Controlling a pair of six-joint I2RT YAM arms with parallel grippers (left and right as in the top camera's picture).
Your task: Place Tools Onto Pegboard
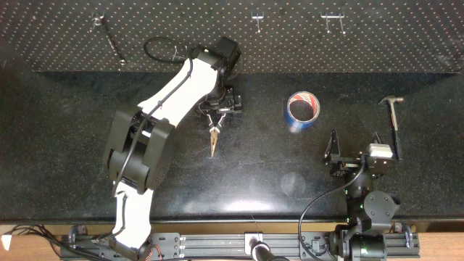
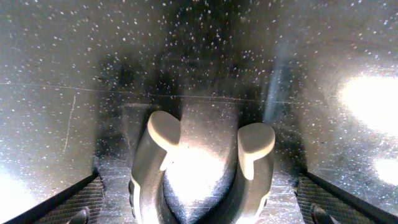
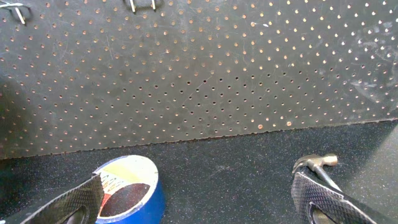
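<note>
I see my left gripper spread astride the pliers at mid-table, and my right gripper, also spread, above the right side of the table.

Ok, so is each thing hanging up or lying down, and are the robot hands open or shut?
Wrench: hanging on the pegboard.
Pliers: lying on the table, handles apart.
Tape roll: lying on the table.
Hammer: lying on the table.
Middle hook: empty.
End hook: empty.
Left gripper: open, fingers either side of the pliers' handles.
Right gripper: open, empty.
</note>
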